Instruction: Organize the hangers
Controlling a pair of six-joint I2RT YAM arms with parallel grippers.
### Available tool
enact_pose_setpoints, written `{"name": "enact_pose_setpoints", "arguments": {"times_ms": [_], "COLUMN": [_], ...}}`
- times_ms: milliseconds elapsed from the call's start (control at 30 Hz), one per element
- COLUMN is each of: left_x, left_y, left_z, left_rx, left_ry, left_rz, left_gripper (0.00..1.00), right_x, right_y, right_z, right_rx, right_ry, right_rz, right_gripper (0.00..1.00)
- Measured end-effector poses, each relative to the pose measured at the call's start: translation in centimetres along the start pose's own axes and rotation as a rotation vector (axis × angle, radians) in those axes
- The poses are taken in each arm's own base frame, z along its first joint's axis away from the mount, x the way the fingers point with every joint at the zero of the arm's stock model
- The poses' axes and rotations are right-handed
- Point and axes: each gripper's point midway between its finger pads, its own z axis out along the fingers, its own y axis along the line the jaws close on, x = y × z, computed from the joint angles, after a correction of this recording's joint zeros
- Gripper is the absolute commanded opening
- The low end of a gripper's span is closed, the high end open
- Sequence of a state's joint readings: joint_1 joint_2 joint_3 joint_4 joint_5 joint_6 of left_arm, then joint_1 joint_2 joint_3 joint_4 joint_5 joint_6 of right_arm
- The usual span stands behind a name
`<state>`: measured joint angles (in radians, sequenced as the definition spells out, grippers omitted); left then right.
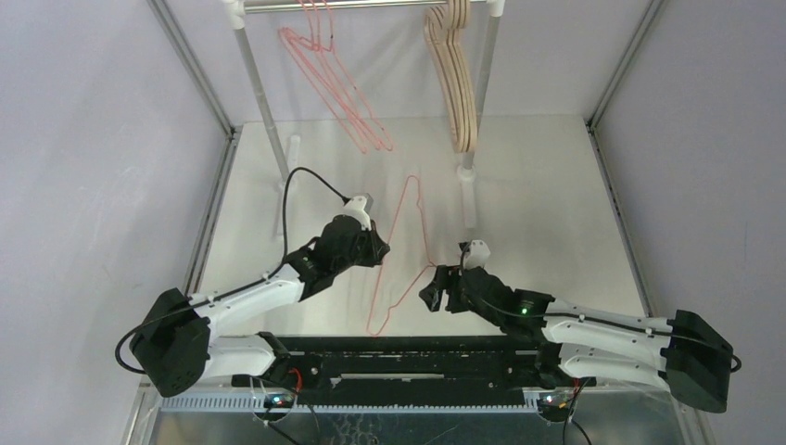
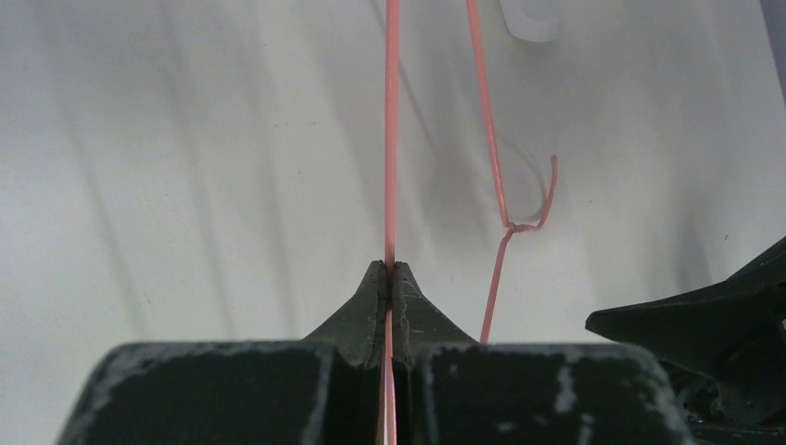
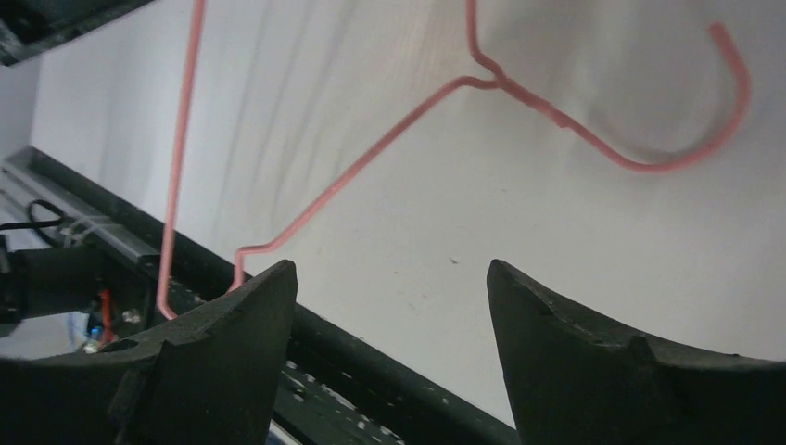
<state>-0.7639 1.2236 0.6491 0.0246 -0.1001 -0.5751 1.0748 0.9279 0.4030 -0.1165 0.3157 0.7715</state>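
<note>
Over the table (image 1: 556, 185), left jaws clamp a pink wire hanger (image 2: 390, 139); right jaws stand apart

Silver metal rail (image 1: 371, 5) w/ white plastic corner joints (image 1: 234, 11) is running across the top of the overhead view. It's standing on two slim silver legs (image 1: 259, 93), each ending in a white plastic foot (image 1: 468, 199) resting on the pale grey matte tabletop (image 1: 556, 185). Aluminium frame posts (image 1: 190, 65) are rising at the back corners, L & R, w/ plain grey wall panels (image 1: 83, 139) closing in both sides. A flat black bar (image 1: 408, 366) is lying along the near edge, w/ a white slotted cable duct (image 1: 213, 400) sitting just in front of it.
</note>
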Motion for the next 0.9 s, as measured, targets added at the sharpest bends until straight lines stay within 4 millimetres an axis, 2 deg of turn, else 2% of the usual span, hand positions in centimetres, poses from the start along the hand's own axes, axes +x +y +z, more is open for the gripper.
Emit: {"name": "enact_pose_setpoints", "arguments": {"times_ms": [233, 467, 733, 900], "left_x": [0.3, 0.5, 0.4, 0.5], "left_y": [0.3, 0.4, 0.3, 0.3], "left_z": [-0.1, -0.1, -0.4, -0.4], "left_rx": [-0.011, -0.016, -0.012, -0.012], "left_ry": [0.013, 0.022, 0.018, 0.020], "left_rz": [0.006, 0.012, 0.013, 0.014], "left_gripper": [0.00, 0.00, 0.00, 0.00], "right_x": [-0.2, 2.9, 2.4, 3.1], "right_y": [2.8, 1.5, 5.3, 6.1], "right_z": [1.7, 3.7, 4.2, 4.8], "right_rx": [-0.135, -0.168, -0.337, -0.375], "right_ry": [-0.031, 0.014, 0.007, 0.032], "right_rz": [0.132, 0.292, 0.360, 0.375], "right_gripper": [0.84, 0.81, 0.80, 0.77]}}
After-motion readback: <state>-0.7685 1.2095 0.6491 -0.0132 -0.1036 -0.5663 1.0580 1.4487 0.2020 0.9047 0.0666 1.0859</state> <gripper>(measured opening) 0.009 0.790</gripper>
